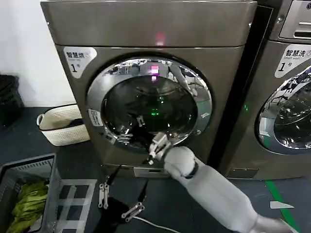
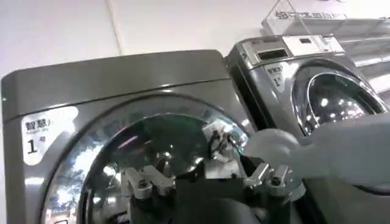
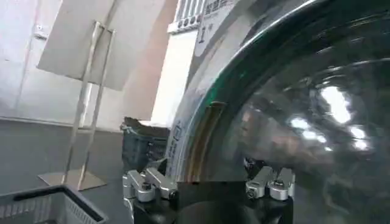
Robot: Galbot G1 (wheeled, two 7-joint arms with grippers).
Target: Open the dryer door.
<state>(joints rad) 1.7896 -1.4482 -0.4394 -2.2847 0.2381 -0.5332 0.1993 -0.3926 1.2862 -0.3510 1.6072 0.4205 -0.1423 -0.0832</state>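
Head view: the left gripper [image 1: 119,204] hangs low near the floor, fingers spread, holding nothing, well below the round chrome-ringed dark-glass dryer door [image 1: 149,103] that sits shut in the bronze-grey machine. The right gripper [image 1: 156,144] is nearer, at the door's lower rim just right of centre, open and empty, the glass directly ahead.

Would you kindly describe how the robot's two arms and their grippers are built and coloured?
The right arm is a smooth light-grey shell with a rounded wrist joint and a dark band behind it. The right gripper has silver metal finger pieces on a black base. The left gripper, low by the floor, is black with silver finger links and black fingertips. Both wrist views show matching silver knuckles with screws.
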